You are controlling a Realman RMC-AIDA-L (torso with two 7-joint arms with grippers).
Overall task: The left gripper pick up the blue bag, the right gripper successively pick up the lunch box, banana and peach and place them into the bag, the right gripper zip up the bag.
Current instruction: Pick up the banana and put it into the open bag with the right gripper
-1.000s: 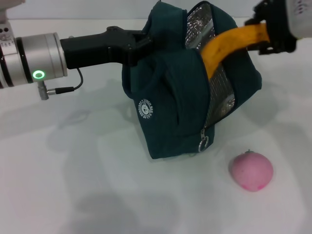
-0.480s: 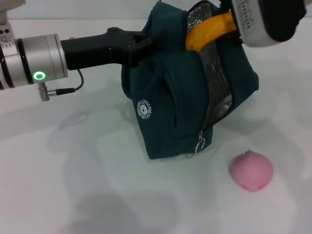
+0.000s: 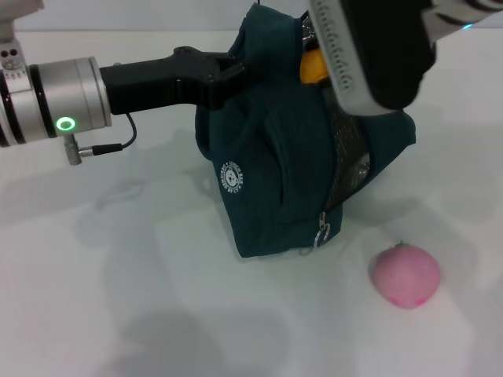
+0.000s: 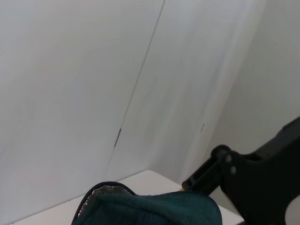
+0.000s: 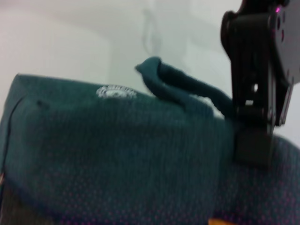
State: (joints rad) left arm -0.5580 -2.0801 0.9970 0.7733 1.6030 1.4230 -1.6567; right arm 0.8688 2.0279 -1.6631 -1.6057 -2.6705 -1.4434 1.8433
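The blue bag (image 3: 275,157) stands on the table (image 3: 118,298) and serves as the landmark. To its left, the left gripper (image 3: 224,75) reaches in level with the bag's top and meets its upper left edge. Above the bag's open right side sits the right gripper (image 3: 377,47), covering most of the opening. The banana (image 3: 313,67) lies in that opening, just left of the right gripper. The peach (image 3: 405,275) rests on the table in front of the bag and to its right, apart from it.
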